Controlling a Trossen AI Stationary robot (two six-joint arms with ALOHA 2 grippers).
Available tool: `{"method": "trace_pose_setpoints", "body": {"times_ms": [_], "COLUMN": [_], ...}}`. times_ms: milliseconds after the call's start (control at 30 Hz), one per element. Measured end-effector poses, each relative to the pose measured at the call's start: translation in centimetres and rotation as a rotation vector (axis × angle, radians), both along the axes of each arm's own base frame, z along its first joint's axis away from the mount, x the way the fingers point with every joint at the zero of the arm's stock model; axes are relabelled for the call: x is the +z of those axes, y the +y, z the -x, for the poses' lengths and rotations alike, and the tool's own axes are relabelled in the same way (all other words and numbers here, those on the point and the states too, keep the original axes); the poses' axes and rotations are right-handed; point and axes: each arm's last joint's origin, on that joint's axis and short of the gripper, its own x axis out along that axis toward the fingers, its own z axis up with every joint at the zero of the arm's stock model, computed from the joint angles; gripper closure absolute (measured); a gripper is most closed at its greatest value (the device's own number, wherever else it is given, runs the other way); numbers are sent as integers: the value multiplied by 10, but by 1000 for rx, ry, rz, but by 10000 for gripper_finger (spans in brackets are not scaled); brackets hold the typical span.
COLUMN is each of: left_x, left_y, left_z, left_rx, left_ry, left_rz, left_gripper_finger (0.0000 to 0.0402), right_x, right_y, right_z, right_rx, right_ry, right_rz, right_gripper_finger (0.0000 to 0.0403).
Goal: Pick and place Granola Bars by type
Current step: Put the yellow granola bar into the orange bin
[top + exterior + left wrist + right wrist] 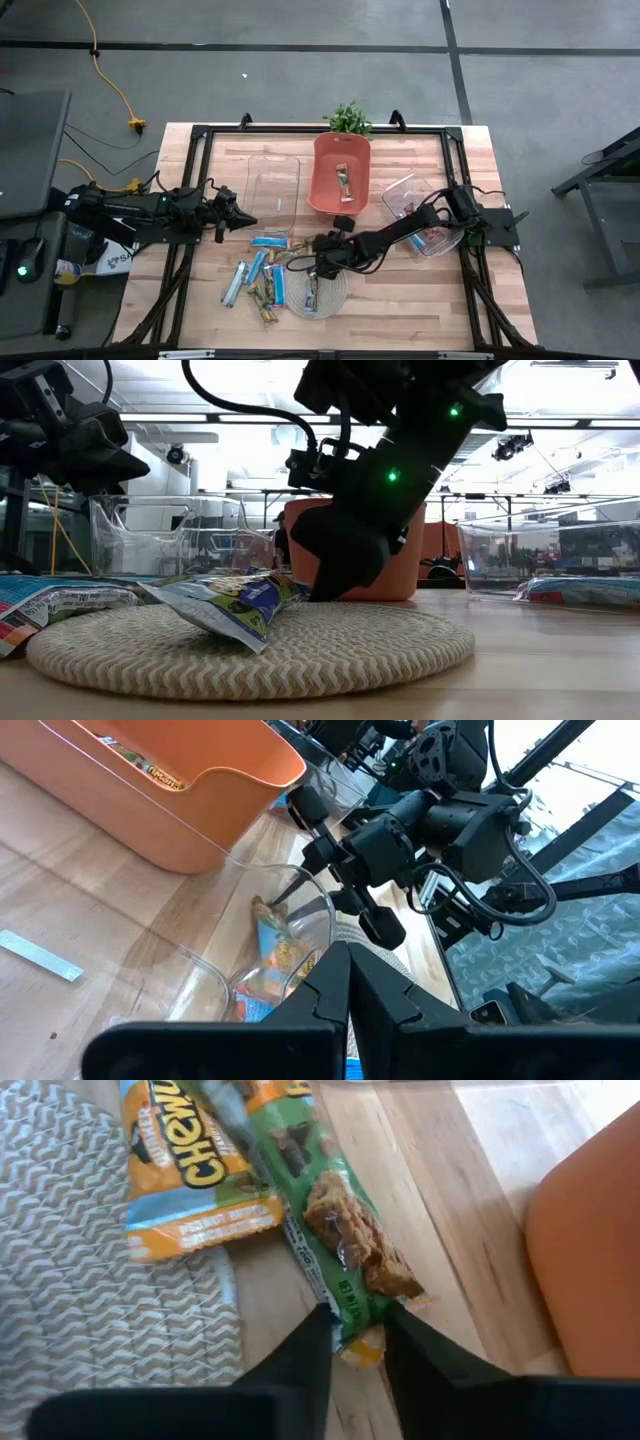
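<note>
As the right gripper (355,1342) fingers pinch the green-wrapped granola bar (340,1245) on the wooden worktop (440,1200), lifting comes next; left fingers shut, empty.

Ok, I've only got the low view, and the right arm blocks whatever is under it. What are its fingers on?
Observer: The right gripper has its fingers closed on the end of a green-wrapped granola bar, which lies on the wood beside the round woven mat.
Operator: Anything inside the orange bin?
Observer: A single wrapped bar lies in the orange plastic bin.
Operator: And the left arm?
Observer: The left gripper, fingers shut and empty, is beside the clear rectangular bin.
</note>
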Motion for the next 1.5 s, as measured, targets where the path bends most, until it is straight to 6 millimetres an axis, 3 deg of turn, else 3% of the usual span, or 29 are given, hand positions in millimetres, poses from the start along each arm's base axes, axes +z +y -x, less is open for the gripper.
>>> {"method": "trace_pose_setpoints", "body": {"times_ms": [267,567,1367,1500], "left_x": [0,0,0,0], "left_y": [0,0,0,0], "left_z": [0,0,0,0], "left_rx": [0,0,1,1], "left_ry": [-1,-1,-2,-2], "left_rz": [0,0,0,0], "left_gripper_finger": [401,401,401,401], "right_x": [0,1,73,76], "right_y": [4,9,28,29], "right_z": [1,5,-15,-17], "right_rx": [-8,-104,-157,-138], "right_ry": [-1,-21,-45,-48], "right_rz": [-20,-44,55,66], "right_gripper_finger": [398,403,402,402]}}
